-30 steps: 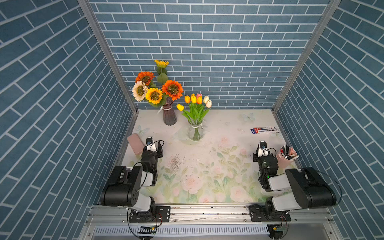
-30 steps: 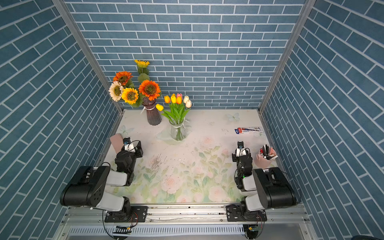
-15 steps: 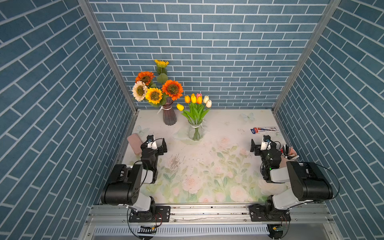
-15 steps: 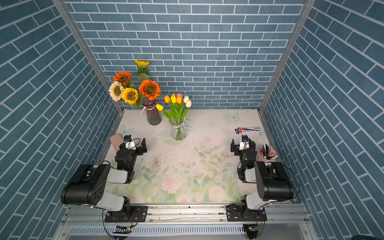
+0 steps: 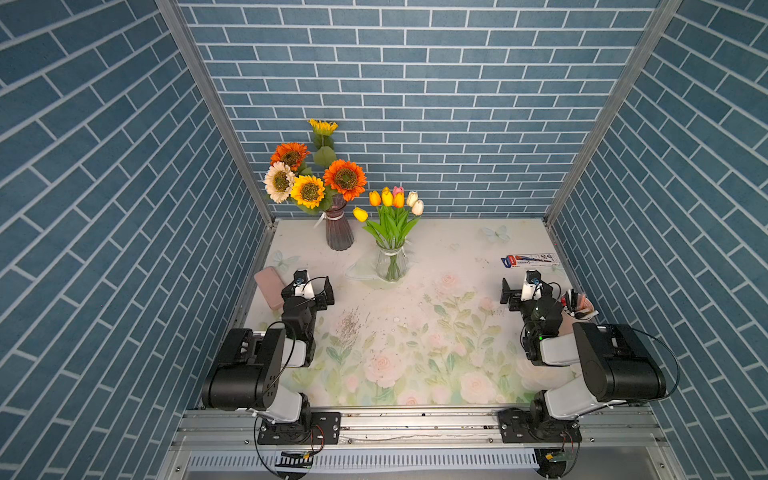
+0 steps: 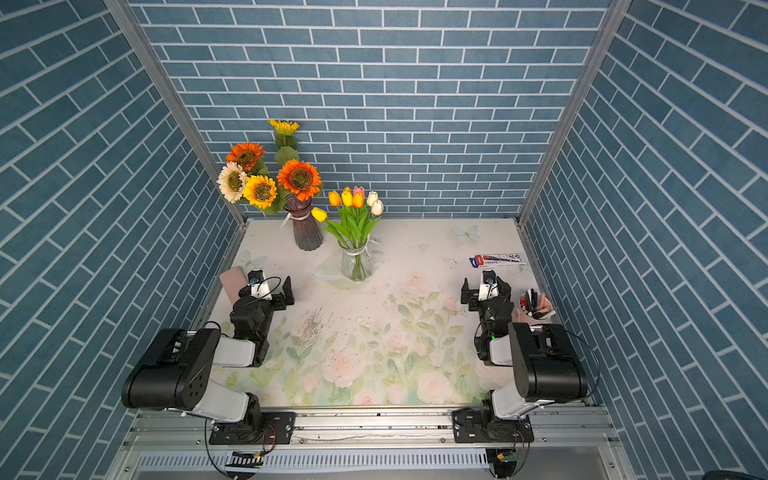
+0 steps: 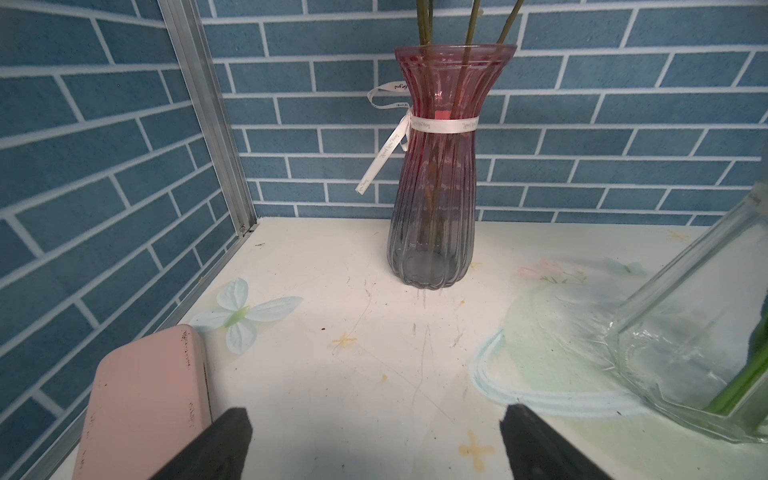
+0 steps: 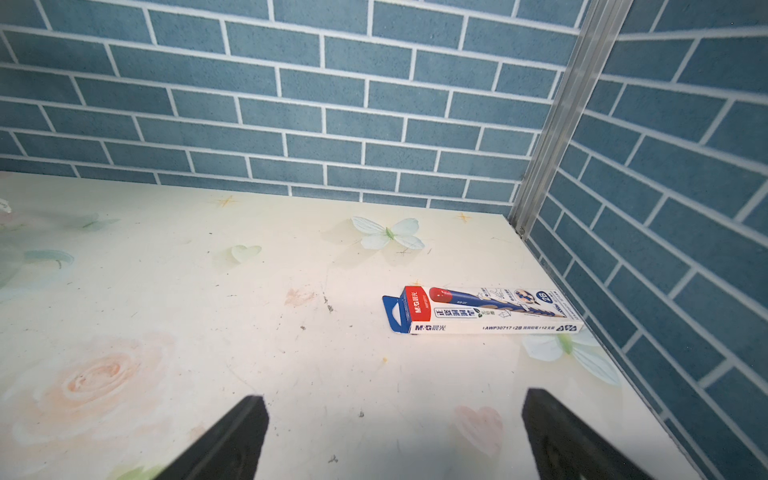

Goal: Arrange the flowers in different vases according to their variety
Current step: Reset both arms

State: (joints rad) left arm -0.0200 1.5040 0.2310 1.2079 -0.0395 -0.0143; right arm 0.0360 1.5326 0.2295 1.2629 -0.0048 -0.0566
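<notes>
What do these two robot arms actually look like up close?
The left arm and right arm match: chunky black joint housings linked by pale grey-white segments, bolted to a metal rail. Thin black cables loop at each wrist; a green light shows on the right one. The jaws are flat black wedges.

Left pincer [image 7: 376, 415] and right pincer [image 8: 397, 399] both gape wide, empty.

Blue brick-patterned walls [image 5: 457, 83] with white mortar lines. Upper centre in both top views: sunflowers [image 5: 345, 178] — orange, yellow, cream, all with dark centres — in a ribbed vase [image 7: 432, 187] shading from purple-pink to grey, with a white ribbon [image 7: 444, 124]. Tulips [image 5: 387, 198] are yellow, orange, pink and cream with green leaves. The pale mat [image 5: 449, 257] is printed with pink roses. At its left is a pink case [image 5: 268, 284], at upper right a red-blue-white pencil box [image 8: 482, 309].
</notes>
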